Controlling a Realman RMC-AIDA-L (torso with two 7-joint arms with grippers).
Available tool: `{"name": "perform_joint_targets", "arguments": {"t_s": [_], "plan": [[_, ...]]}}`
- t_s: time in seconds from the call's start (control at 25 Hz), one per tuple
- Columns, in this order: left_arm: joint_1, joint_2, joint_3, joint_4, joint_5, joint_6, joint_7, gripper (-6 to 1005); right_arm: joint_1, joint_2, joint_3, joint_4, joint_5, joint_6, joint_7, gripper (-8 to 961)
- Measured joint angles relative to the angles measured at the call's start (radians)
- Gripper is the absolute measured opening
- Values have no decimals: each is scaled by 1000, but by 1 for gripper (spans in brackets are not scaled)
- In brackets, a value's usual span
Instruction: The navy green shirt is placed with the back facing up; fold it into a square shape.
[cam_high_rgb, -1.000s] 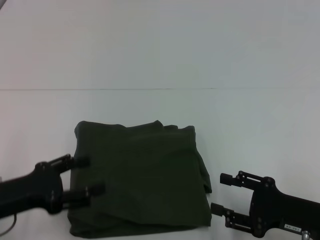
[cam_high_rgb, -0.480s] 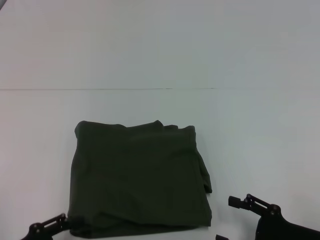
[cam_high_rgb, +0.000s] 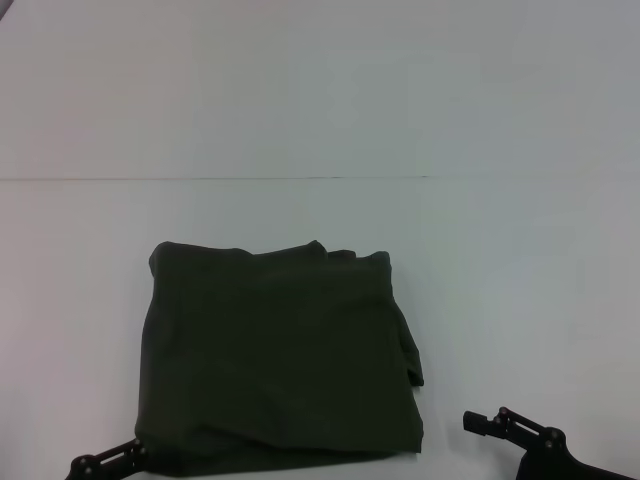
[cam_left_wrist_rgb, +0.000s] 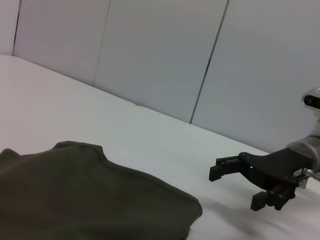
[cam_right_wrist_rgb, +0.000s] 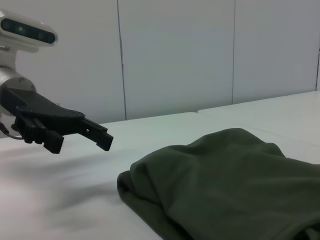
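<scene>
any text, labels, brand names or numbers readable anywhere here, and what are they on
None can be read.
navy green shirt: folded on the white table; only plain fabric shows, no print or tag.
left pincer and right pincer: open, clear of the shirt, black, no legible marking.
Wall panels: blank.

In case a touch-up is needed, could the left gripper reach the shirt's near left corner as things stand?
Probably yes: the left gripper, open, sits beside that corner of the navy green shirt, nothing between.
</scene>
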Motion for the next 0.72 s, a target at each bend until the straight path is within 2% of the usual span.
{"name": "perform_joint_targets", "arguments": {"t_s": [0.36, 0.72], "plan": [[-2, 0, -23, -1, -6, -5, 3, 908, 6, 2, 4, 2, 0, -1, 0, 919], [-11, 3, -108, -4, -7, -7, 6, 908, 15, 2, 7, 1, 6, 2, 0, 919]]}}
